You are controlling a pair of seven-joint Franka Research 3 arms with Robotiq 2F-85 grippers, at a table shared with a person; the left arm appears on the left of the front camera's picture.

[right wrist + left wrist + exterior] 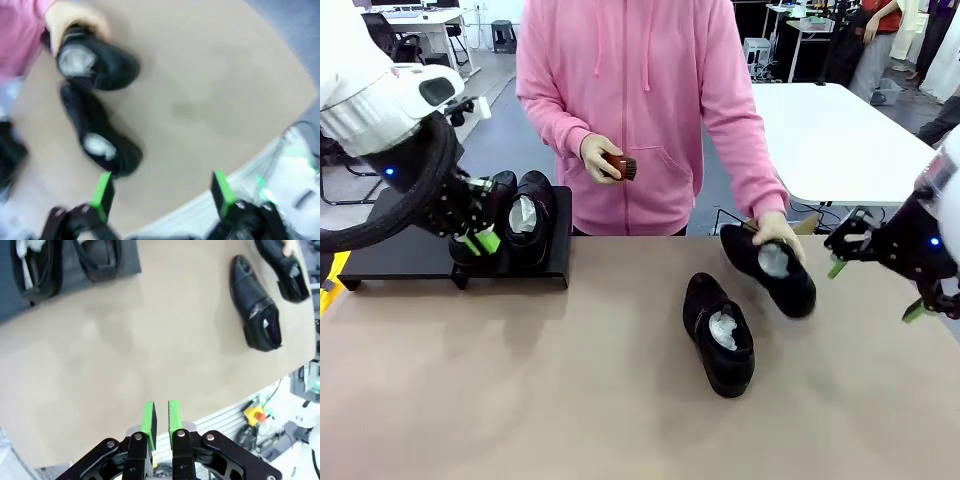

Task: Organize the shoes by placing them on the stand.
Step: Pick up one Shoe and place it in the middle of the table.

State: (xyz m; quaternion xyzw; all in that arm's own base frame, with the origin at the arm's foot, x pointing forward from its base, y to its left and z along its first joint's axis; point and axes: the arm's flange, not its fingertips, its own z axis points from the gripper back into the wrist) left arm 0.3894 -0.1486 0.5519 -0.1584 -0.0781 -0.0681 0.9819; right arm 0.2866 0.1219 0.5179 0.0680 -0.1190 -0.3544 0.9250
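left pincer (485,241), nearly closed and empty, high above bare table.

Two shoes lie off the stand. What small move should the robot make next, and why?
Probably the open right gripper reaches toward the shoe in the person's hand: it still has to go on the stand.

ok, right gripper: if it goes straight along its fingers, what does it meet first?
Probably bare tabletop: the open right gripper points at tan surface, with the nearer shoe just beside that line. View is blurred.
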